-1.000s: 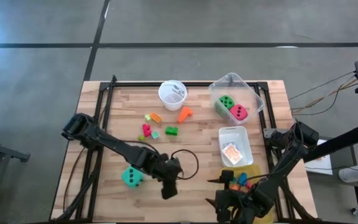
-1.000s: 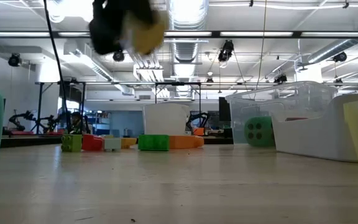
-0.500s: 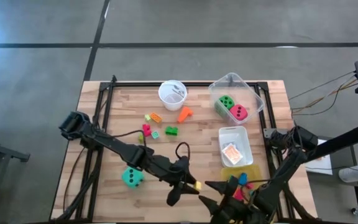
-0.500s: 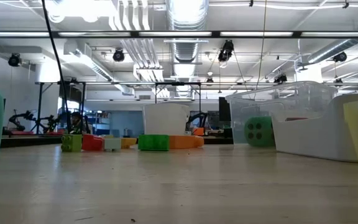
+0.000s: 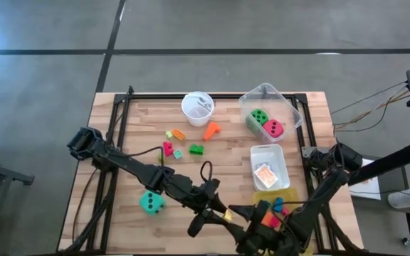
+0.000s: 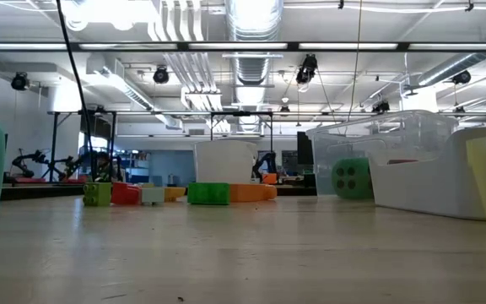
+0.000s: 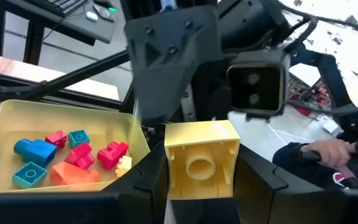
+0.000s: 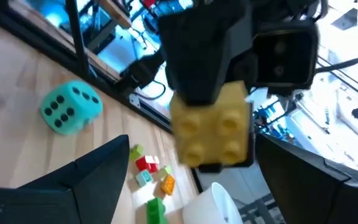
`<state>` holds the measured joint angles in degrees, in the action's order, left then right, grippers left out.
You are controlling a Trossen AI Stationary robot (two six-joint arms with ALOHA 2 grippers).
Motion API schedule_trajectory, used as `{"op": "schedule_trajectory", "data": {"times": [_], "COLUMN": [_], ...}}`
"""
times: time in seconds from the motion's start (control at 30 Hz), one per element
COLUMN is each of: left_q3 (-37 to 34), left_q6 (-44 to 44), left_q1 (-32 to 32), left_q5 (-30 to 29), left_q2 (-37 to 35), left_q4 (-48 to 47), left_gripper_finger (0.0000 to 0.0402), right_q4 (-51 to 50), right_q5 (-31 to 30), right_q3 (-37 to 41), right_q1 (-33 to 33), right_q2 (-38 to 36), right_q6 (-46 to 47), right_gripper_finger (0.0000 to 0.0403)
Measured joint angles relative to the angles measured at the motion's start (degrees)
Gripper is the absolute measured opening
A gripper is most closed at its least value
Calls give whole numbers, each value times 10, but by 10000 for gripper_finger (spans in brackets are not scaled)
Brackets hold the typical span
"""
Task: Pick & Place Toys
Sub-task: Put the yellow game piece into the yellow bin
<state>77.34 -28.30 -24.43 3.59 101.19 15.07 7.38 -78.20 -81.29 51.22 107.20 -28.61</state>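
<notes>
My left gripper (image 5: pixel 221 212) is shut on a yellow plastic block (image 7: pixel 201 158) above the table's near edge, beside the yellow bin (image 5: pixel 292 213) that holds several small blocks (image 7: pixel 73 162). My right gripper (image 5: pixel 244 219) is open and faces the block; its fingers (image 8: pixel 98 180) stand wide on either side, apart from it. The teal die (image 5: pixel 151 203) rests on the table at the near left. The green and red-pink dice (image 5: pixel 265 123) lie in the clear bin. Small blocks (image 5: pixel 184 141) lie mid-table. My left gripper pinches the yellow block by two opposite sides (image 7: pixel 170 171) between its two fingers. The fingers come roughly level from the table's left, pointing right. The block is lifted clear of the table, with its hollow underside toward my left wrist and its studs (image 8: pixel 213 134) toward my right gripper.
A white round cup (image 5: pixel 197 107) stands at the far middle. A white bin (image 5: pixel 279 157) with a small card pack stands between the clear bin (image 5: pixel 290 107) and the yellow bin. The table's near left has free room around the teal die.
My left gripper has carried the yellow block toward the table's right and near edge, out of the low view, close to the yellow bin. My right gripper has shifted slightly toward it. The block stays held, clear of the table.
</notes>
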Motion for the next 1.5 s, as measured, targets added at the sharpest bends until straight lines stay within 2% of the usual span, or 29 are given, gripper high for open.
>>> {"op": "schedule_trajectory", "data": {"times": [0.47,0.57,0.8,0.9,1.07,1.13,1.37,1.5], "left_q3": [0,0,0,0,0,0,0,0], "left_q6": [0,0,0,-8,-8,-8,-4,-4], "left_q1": [1,1,4,4,4,4,4,4], "left_q5": [1,1,2,1,1,1,7,20], "left_q2": [0,0,0,0,0,0,0,-3], "left_q4": [-1,0,1,2,3,3,-7,-39], "left_gripper_finger": [130,130,130,130,130,152,313,368], "right_q4": [6,7,7,5,5,6,8,2], "right_q5": [22,22,21,19,18,19,24,24], "right_q3": [-29,-29,-29,-28,-28,-28,-28,-28], "right_q1": [0,0,-1,-1,-1,-1,0,7], "right_q2": [-1,-1,-1,-1,-1,-1,-1,-1], "right_q6": [-34,-31,-23,-28,-33,-32,-4,18], "right_gripper_finger": [333,299,175,134,132,132,132,132]}}
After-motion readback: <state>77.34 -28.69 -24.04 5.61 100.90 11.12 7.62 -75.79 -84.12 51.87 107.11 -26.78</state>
